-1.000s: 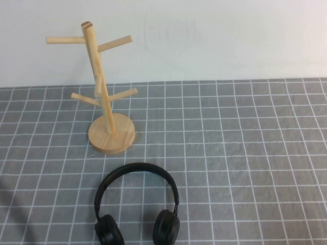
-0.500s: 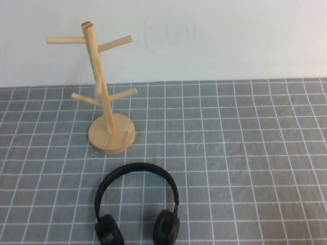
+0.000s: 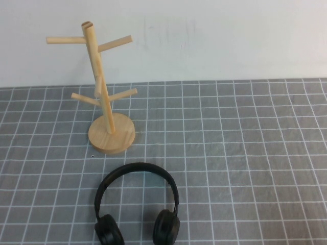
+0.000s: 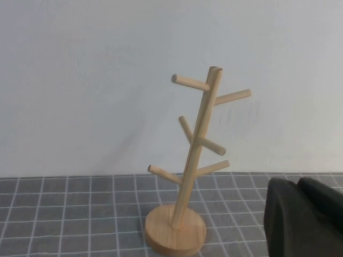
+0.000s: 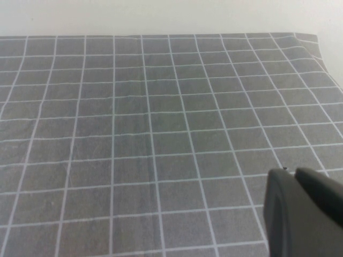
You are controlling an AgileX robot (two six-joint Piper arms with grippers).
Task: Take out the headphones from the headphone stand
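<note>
Left tool (image 4: 303,217), right tool (image 5: 303,211): opening unclear, touching nothing; headphones (image 3: 137,204) flat near headphone stand (image 3: 104,97)

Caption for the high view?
Headphones lie flat before the empty stand; neither gripper in view.

Even, soft, bright light fills all 3 views, with no glare or hot spots. In the high view the headphone stand (image 3: 106,97) throws only a faint, diffuse shadow on the white wall (image 3: 214,41), and the headphones (image 3: 137,204) read as flat matte black with little surface detail. The grid cloth (image 3: 245,153) shows mild creases. In both wrist views the left gripper (image 4: 303,217) and right gripper (image 5: 303,211) appear as dark, blurred, out-of-focus shapes at the frame corner
</note>
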